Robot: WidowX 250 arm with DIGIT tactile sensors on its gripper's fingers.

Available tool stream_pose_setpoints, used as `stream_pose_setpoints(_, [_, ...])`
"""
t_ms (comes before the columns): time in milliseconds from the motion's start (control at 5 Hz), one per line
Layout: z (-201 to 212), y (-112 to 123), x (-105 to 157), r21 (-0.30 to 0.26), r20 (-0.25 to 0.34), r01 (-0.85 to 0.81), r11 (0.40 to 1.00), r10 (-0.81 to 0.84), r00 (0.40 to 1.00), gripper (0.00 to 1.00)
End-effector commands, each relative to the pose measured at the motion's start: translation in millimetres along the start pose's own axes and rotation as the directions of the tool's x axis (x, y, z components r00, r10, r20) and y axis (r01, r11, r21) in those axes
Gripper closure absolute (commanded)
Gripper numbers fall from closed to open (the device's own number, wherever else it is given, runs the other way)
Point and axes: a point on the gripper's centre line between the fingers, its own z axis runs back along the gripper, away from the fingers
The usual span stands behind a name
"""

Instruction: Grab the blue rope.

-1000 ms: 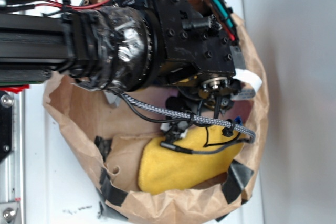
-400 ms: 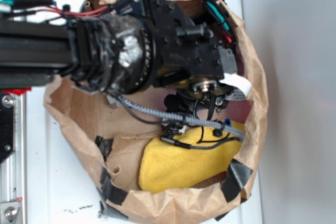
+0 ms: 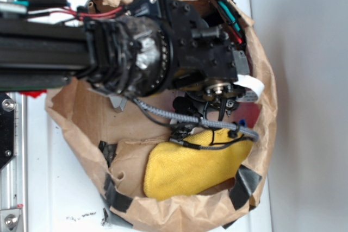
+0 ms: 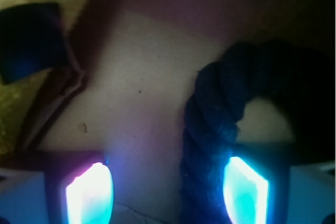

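Since the earlier frames the arm [image 3: 81,52] has pushed further over the brown paper bag [image 3: 81,118], its wrist now sitting more to the right above the bag's floor. Largest inside the bag is the yellow cloth [image 3: 185,169], lying along the lower part of the floor below the wrist. From the wrist camera the blue rope [image 4: 210,129] curves across the floor and runs down between the two glowing fingertips [image 4: 245,190], much closer to the right one. The gripper [image 4: 168,192] stands with its jaws apart, nothing clamped yet. Reaching and lining up look done; judging from this, closing on the rope and lifting it are still left.
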Motion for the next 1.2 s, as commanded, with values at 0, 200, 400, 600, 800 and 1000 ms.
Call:
stream_pose_setpoints(0, [6, 3, 9, 0.005, 0.016, -0.013, 1.0, 0.013, 1.0, 1.0])
stream_pose_setpoints(200, [8, 3, 10, -0.001, 0.023, -0.016, 1.0, 0.016, 1.0, 1.0])
stream_pose_setpoints(400, [10, 4, 11, -0.008, 0.027, -0.024, 1.0, 0.024, 0.999, 1.0])
stream_pose_setpoints(600, [11, 7, 12, -0.011, 0.026, -0.033, 0.999, 0.034, 0.999, 1.0])
stream_pose_setpoints(800, [23, 17, 9, -0.026, 0.021, -0.058, 0.998, 0.059, 0.998, 1.0])
stream_pose_setpoints(1000, [55, 27, -1, -0.081, 0.017, -0.153, 0.985, 0.154, 0.988, 1.0])
